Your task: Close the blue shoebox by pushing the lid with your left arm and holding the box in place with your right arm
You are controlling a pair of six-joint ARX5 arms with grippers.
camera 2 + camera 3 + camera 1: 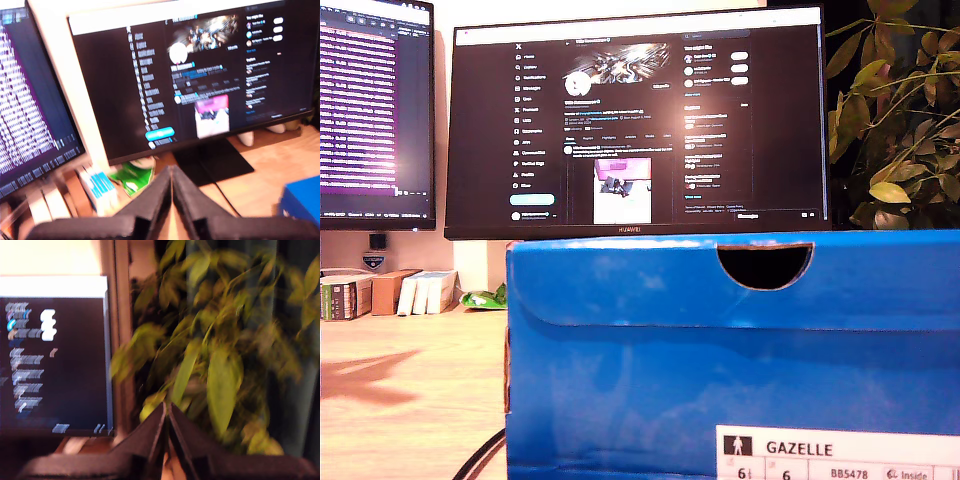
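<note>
The blue shoebox (pixel 720 350) fills the lower part of the exterior view, its lid down over the body, with a half-round finger notch (pixel 765 265) at the top edge and a white "GAZELLE" label (pixel 840 455). A blue corner of the box (pixel 302 200) shows in the first wrist view. My first gripper (pixel 171 172) is shut with its black fingers pressed together, raised and pointed at the monitors. My second gripper (pixel 166 407) is shut too, pointed at the plant. Neither holds anything. No arm shows in the exterior view.
Two monitors (pixel 640 120) (pixel 375 110) stand behind the box on a wooden desk (pixel 410 390). Small boxes (pixel 385 292) and a green packet (pixel 485 297) lie under the monitors. A leafy plant (pixel 895 110) stands at the exterior view's right. A dark cable (pixel 485 455) runs beside the box.
</note>
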